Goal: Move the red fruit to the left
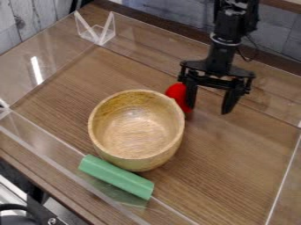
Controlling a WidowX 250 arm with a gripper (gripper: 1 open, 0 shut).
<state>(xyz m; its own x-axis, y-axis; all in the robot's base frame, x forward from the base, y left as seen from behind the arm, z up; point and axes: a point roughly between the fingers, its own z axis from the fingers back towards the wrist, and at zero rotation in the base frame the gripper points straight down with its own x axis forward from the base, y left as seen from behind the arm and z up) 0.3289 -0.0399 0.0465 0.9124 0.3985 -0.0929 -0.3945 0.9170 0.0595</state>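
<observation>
The red fruit (175, 90) is a small round toy sitting on the wooden tabletop, just beyond the far right rim of the wooden bowl (104, 111). My gripper (209, 102) hangs over the table right beside the fruit, pointing down and open. Its left finger (188, 98) stands against the fruit's right side and hides part of it. Its right finger (230, 98) is over bare wood, and nothing sits between the two. I cannot make out the fruit's leaf from here.
A long green block (115, 177) lies in front of the bowl near the front edge. Clear plastic walls (33, 145) ring the table. A small clear stand (94, 27) is at the back left.
</observation>
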